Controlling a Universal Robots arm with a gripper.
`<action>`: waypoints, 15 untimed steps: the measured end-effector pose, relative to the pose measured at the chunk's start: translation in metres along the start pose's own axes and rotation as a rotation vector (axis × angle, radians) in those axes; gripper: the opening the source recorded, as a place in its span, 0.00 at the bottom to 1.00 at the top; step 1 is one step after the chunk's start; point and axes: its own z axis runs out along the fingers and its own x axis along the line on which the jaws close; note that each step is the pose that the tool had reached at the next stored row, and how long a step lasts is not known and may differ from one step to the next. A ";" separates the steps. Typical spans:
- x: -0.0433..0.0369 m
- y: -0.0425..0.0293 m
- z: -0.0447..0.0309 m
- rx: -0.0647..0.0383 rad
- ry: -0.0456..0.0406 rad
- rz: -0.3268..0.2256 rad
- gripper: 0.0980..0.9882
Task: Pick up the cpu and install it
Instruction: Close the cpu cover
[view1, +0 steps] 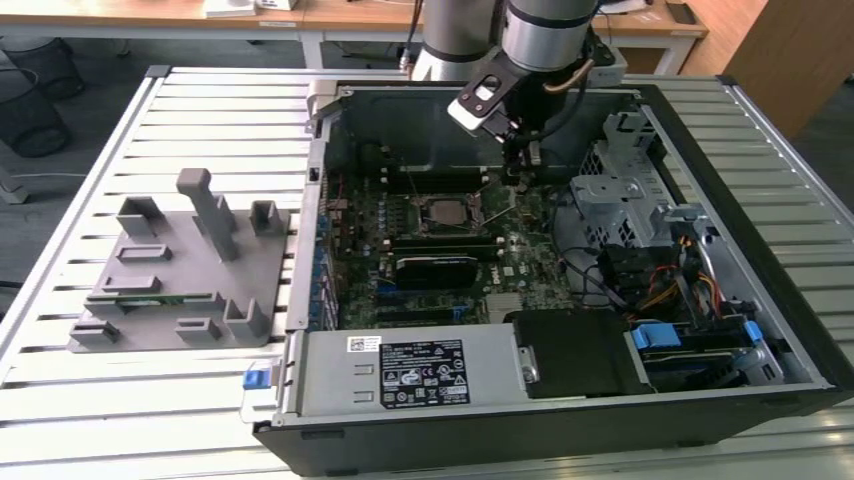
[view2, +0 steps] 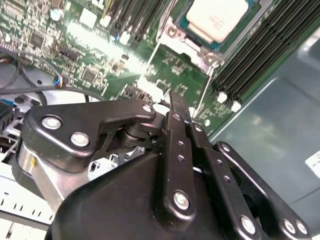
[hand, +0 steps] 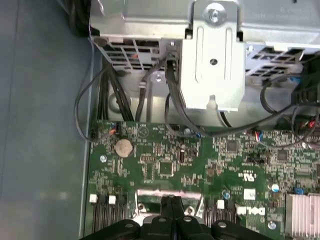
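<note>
Both fingers (view2: 176, 125) of the gripper (view2: 179, 102) are pressed together, nothing visible between them, with their tips low over the motherboard (hand: 165, 165) inside the open computer case (view1: 561, 445). The cpu (view2: 217, 17) lies seated in its socket (view2: 170, 35) near the board's middle, just beside the fingertips. A grey holder (view1: 187, 290) stands on the bench (view1: 227, 110), outside the case on the exterior view's left.

Even bright room light, glare whitening the cpu (view2: 217, 17), case (view1: 534, 445) interior shadowed
</note>
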 end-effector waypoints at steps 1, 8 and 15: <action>0.0006 0.0021 0.0002 0.000 -0.0001 0.000 0.01; 0.0016 0.0148 0.0021 0.003 0.0000 0.000 0.01; 0.0016 0.0237 0.0058 0.005 0.0001 0.000 0.01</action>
